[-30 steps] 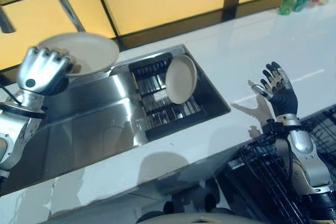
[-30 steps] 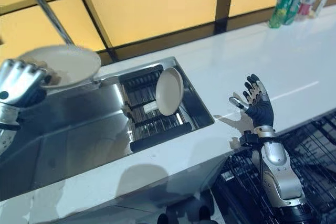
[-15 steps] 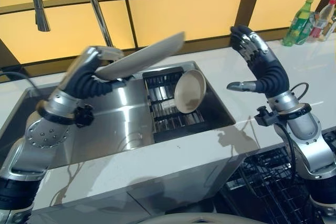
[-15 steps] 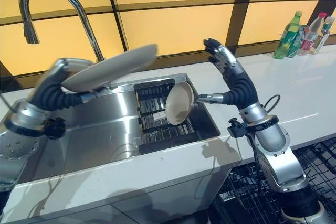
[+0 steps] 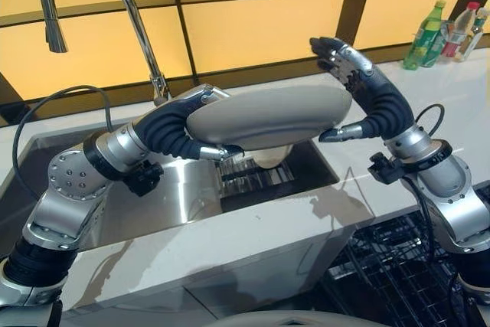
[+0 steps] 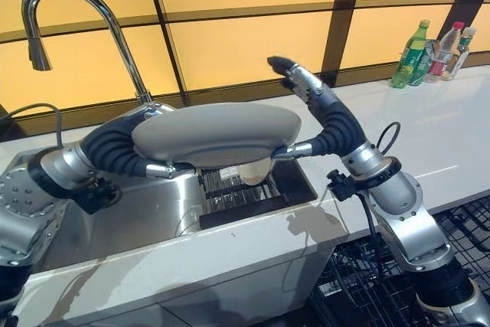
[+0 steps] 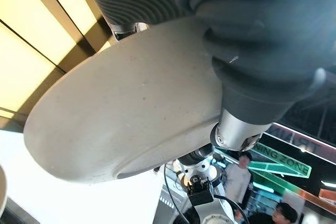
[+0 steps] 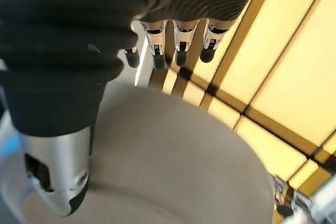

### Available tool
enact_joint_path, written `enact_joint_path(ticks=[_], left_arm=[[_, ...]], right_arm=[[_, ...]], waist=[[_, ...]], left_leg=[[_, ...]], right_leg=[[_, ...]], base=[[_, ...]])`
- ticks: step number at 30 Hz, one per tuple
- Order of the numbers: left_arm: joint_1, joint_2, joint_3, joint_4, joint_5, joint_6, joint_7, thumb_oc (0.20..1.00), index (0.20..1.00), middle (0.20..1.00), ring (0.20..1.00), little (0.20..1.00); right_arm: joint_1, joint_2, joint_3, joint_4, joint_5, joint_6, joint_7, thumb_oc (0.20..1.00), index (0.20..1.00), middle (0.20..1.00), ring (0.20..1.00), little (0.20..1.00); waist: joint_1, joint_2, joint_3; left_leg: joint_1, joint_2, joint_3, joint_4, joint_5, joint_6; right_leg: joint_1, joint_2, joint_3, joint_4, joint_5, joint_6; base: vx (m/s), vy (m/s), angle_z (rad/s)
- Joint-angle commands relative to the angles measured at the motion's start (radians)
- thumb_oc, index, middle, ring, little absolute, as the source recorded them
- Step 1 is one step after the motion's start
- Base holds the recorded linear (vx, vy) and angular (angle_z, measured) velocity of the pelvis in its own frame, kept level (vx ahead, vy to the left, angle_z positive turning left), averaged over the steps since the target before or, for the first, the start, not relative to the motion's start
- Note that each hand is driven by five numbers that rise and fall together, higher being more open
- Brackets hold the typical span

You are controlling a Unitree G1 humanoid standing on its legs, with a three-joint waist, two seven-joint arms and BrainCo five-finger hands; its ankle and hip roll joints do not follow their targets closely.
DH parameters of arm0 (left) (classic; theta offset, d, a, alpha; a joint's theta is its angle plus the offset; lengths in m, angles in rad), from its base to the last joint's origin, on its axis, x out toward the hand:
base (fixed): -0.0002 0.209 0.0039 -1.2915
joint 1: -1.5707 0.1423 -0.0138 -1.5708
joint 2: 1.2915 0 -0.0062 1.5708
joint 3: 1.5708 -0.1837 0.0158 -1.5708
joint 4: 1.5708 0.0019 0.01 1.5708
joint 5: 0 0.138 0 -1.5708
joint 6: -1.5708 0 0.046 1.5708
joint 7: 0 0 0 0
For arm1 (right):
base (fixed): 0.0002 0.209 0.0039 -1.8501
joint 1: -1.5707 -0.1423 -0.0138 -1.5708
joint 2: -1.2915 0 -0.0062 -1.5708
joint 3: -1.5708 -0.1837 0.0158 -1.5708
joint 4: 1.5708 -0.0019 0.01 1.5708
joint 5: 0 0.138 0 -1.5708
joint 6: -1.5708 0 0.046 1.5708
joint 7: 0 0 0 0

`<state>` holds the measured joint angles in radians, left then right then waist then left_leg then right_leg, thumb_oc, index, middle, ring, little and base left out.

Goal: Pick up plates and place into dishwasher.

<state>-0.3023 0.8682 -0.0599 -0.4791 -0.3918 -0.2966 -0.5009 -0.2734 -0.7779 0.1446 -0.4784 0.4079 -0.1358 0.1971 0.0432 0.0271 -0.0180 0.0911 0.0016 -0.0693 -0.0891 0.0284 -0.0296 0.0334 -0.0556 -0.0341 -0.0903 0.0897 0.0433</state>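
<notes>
Apparently the left robot hand [image 5: 200,116] grips the beige plate [image 5: 264,116] by its rim above the sink [image 5: 164,197], while the right robot hand [image 5: 354,82], fingers spread, cups the far edge to take it over.

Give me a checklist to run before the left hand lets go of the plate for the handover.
1. Left hand grips the plate: ok, thumb and fingers pinch its rim.
2. Right hand at the plate's far edge: ok, thumb below, fingers above.
3. Right hand closed on the plate: not ok, fingers straight and off the rim in the right wrist view.
4. Plate clear of the faucet: ok.
5. Second plate stays in the sink rack: ok.
6. Dishwasher rack has a free slot: cannot tell.
</notes>
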Motion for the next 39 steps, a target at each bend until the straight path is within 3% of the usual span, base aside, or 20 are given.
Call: enact_joint_path(ticks=[1,4,10,12,13,14,15,28,33,36,37,38,39], left_arm=[[-0.108,0.004,-0.055,-0.015,-0.099,-0.02,0.006,0.2,0.2,0.2,0.2,0.2],[-0.12,0.02,-0.063,-0.013,-0.107,-0.019,0.028,0.2,0.2,0.2,0.2,0.2],[-0.112,0.021,-0.076,-0.018,-0.1,-0.017,0.053,0.2,0.2,0.2,0.2,0.2],[-0.115,0.021,-0.079,-0.016,-0.106,-0.018,0.054,0.2,0.2,0.2,0.2,0.2],[-0.117,0.017,-0.082,-0.016,-0.105,-0.018,0.055,0.2,0.2,0.2,0.2,0.2],[-0.117,0.016,-0.082,-0.017,-0.108,-0.017,0.054,0.2,0.2,0.2,0.2,0.2],[-0.115,0.016,-0.079,-0.017,-0.112,-0.017,0.053,0.2,0.2,0.2,0.2,0.2],[-0.049,-0.057,-0.03,-0.002,-0.121,0.011,0.057,0.2,0.2,0.2,0.2,0.2],[-0.016,-0.145,-0.043,0.016,-0.146,0.046,0.071,0.2,0.2,0.2,0.2,0.2],[-0.007,-0.194,-0.06,0.032,-0.149,0.075,0.129,0.2,0.2,0.2,0.2,0.2],[0.003,-0.219,-0.064,0.04,-0.145,0.082,0.146,0.3,0.3,0.3,0.3,0.3],[0.018,-0.245,-0.06,0.047,-0.128,0.081,0.189,0.9,0.9,0.9,0.9,0.9],[0.03,-0.256,-0.054,0.053,-0.116,0.074,0.218,1.0,1.0,1.0,1.0,1.0]], right_arm=[[-0.102,-0.039,0.064,-0.061,0.047,0.031,0.117,1.0,1.0,1.0,1.0,1.0],[-0.119,-0.077,0.122,-0.083,0.044,0.06,0.222,1.0,1.0,1.0,1.0,1.0],[-0.152,-0.072,0.17,-0.092,0.162,0.045,0.238,1.0,1.0,1.0,1.0,1.0],[-0.169,-0.053,0.184,-0.087,0.172,0.038,0.209,0.821,0.821,0.821,0.821,0.821],[-0.179,-0.037,0.192,-0.08,0.166,0.039,0.19,0.586,0.586,0.586,0.586,0.586],[-0.185,-0.027,0.195,-0.074,0.167,0.037,0.178,0.244,0.244,0.244,0.244,0.244],[-0.185,-0.02,0.194,-0.072,0.166,0.035,0.17,0.2,0.2,0.2,0.2,0.2],[-0.082,0.087,0.082,-0.051,0.141,-0.027,0.047,0.2,0.2,0.2,0.2,0.2],[-0.066,0.161,0.055,-0.032,0.141,-0.086,-0.011,0.2,0.2,0.2,0.2,0.2],[-0.062,0.204,0.049,-0.018,0.127,-0.121,-0.051,0.2,0.2,0.2,0.2,0.2],[-0.052,0.22,0.041,-0.016,0.114,-0.136,-0.061,0.2,0.2,0.2,0.2,0.2],[-0.041,0.237,0.029,-0.012,0.093,-0.153,-0.076,0.2,0.2,0.2,0.2,0.2],[-0.034,0.243,0.02,-0.013,0.085,-0.159,-0.086,0.2,0.2,0.2,0.2,0.2]], waist=[[0.015,-0.035,-0.061],[0.014,-0.038,-0.064],[0.021,-0.044,-0.063],[0.026,-0.044,-0.063],[0.029,-0.044,-0.064],[0.031,-0.044,-0.065],[0.032,-0.043,-0.066],[0.027,-0.035,-0.069],[0.025,-0.034,-0.064],[0.022,-0.033,-0.061],[0.021,-0.032,-0.062],[0.02,-0.033,-0.06],[0.019,-0.033,-0.059]], left_leg=[[-0.029,-0.035,-0.009,0.002,-0.018,0.038],[-0.031,-0.035,-0.009,0.002,-0.017,0.038],[-0.029,-0.035,-0.01,0.002,-0.015,0.039],[-0.03,-0.036,-0.012,0.002,-0.015,0.041],[-0.03,-0.037,-0.012,0.002,-0.015,0.043],[-0.031,-0.039,-0.013,0.002,-0.015,0.044],[-0.032,-0.039,-0.012,0.002,-0.015,0.044],[-0.033,-0.042,-0.01,0.002,-0.02,0.055],[-0.028,-0.04,-0.006,0.002,-0.023,0.058],[-0.032,-0.04,-0.003,0.002,-0.014,0.059],[-0.028,-0.04,-0.004,0.002,-0.023,0.061],[-0.032,-0.039,-0.002,0.002,-0.015,0.062],[-0.031,-0.039,-0.001,0.002,-0.016,0.062]], right_leg=[[0.026,-0.039,0.013,0.003,-0.026,0.065],[0.027,-0.039,0.014,0.003,-0.025,0.064],[0.035,-0.04,0.008,0.003,-0.025,0.059],[0.036,-0.041,0.003,0.003,-0.026,0.058],[0.037,-0.042,0.002,0.003,-0.025,0.058],[0.037,-0.043,0.0,0.003,-0.025,0.058],[0.036,-0.043,-0.001,0.003,-0.025,0.058],[0.032,-0.044,0.006,0.003,-0.026,0.058],[0.034,-0.043,0.005,0.003,-0.025,0.056],[0.028,-0.042,0.009,0.003,-0.016,0.054],[0.033,-0.04,0.01,0.003,-0.025,0.053],[0.027,-0.038,0.014,0.003,-0.017,0.051],[0.027,-0.037,0.016,0.003,-0.017,0.05]], base=[[-0.03,0.006,-0.03],[0.0,0.0,0.0],[0.0,0.0,0.0],[0.0,0.0,0.0],[0.0,0.0,0.0],[0.0,0.0,0.0],[0.0,0.0,0.0],[0.0,-0.003,-0.01],[0.0,-0.005,-0.01],[-0.03,-0.016,-0.03],[-0.01,-0.016,-0.04],[-0.01,-0.018,-0.04],[-0.03,-0.018,-0.05]])
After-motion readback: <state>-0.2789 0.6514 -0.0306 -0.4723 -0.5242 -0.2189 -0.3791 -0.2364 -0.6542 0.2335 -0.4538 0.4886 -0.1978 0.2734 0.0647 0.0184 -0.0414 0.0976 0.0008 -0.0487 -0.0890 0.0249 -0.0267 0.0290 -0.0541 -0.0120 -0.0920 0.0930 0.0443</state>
